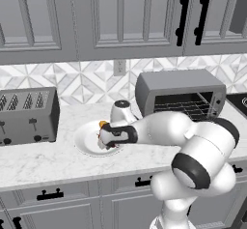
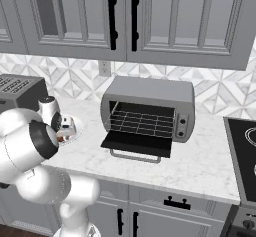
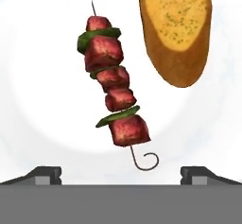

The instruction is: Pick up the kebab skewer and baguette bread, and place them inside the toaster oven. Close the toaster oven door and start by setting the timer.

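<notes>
Far left of the left base view sits the slot toaster [image 1: 28,114], out of play. Moving right, the white plate [image 1: 84,143] lies at centre-left on the counter, and the gripper [image 1: 105,138] hangs right over it, fingers spread wide, nothing held. In the hand view the kebab skewer [image 3: 113,93] lies left of centre on the plate, point toward the top, hook loop toward the bottom, leaning slightly off the vertical. Just right of it, apart and not touching, the baguette bread [image 3: 177,29] fills the upper right. Both fingertips [image 3: 45,175] peek up at the bottom corners, straddling the skewer's line. To grab cleanly, I'd come straight down centred on the meat chunks, jaws crossing the stick, and stay clear of the bread's edge. Further right in the right base view, the toaster oven [image 2: 150,93] waits at centre, its toaster oven door [image 2: 137,143] dropped open, rack bare.
</notes>
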Available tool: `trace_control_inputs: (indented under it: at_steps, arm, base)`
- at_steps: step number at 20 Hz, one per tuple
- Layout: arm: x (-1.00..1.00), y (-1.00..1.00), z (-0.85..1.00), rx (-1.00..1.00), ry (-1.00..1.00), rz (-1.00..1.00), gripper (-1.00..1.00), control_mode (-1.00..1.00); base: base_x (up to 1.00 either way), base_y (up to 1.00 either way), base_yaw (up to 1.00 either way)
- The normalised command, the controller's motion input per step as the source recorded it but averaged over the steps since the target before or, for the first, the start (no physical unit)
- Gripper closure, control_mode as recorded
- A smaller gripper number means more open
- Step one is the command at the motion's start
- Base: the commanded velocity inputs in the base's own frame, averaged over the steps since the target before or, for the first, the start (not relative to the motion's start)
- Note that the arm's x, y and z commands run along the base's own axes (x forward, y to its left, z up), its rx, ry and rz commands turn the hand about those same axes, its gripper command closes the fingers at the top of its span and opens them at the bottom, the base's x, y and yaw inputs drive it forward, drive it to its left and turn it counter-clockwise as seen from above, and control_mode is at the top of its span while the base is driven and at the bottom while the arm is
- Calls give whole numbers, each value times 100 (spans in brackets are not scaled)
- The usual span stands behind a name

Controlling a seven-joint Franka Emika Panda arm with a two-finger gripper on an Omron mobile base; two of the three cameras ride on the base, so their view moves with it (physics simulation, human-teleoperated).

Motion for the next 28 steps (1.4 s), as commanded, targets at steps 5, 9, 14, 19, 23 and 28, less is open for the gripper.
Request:
trace_control_inputs:
  at_steps: [5, 9, 14, 19, 23, 28]
  arm:
    - [11, 0, -20, -4, 0, 0, -100, -100]
    - [22, 0, -18, 0, 2, 0, -100, -100]
    - [18, 3, -6, 0, 0, 0, -100, -100]
    - [8, 21, -1, 0, 0, 0, -100, -100]
    - [1, 35, -4, 0, 1, 0, 100, -100]
    - [-38, 2, 0, 0, 2, 0, 100, -100]
  base:
    - [0, 0, 0]
    - [0, 0, 0]
    - [0, 0, 0]
    - [0, 0, 0]
    - [0, 0, 0]
    - [0, 0, 0]
